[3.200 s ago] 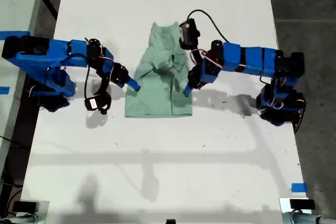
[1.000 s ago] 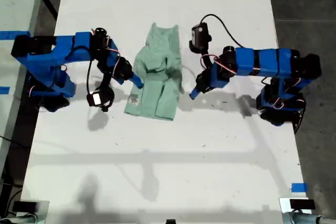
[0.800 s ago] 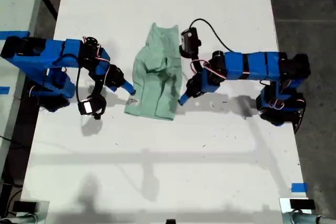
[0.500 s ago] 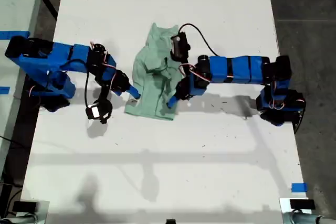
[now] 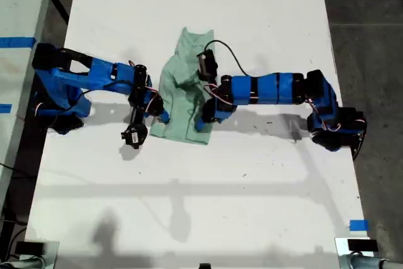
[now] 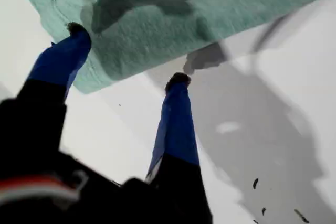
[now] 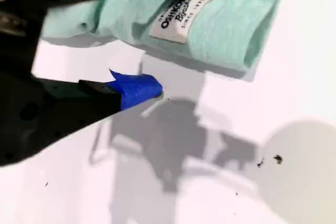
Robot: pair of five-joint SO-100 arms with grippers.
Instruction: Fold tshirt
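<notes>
Both arms low, flanking tshirt (image 5: 186, 102) hem.

Bright overhead light is washing out the white table (image 5: 189, 4), mild glare, and the arms are casting soft grey shadows onto it. Exterior view is staying sharp. Both wrist views are blurring: dark gripper bodies out of focus up close, and heavy shadows are falling on the tshirt (image 6: 173, 19).
</notes>
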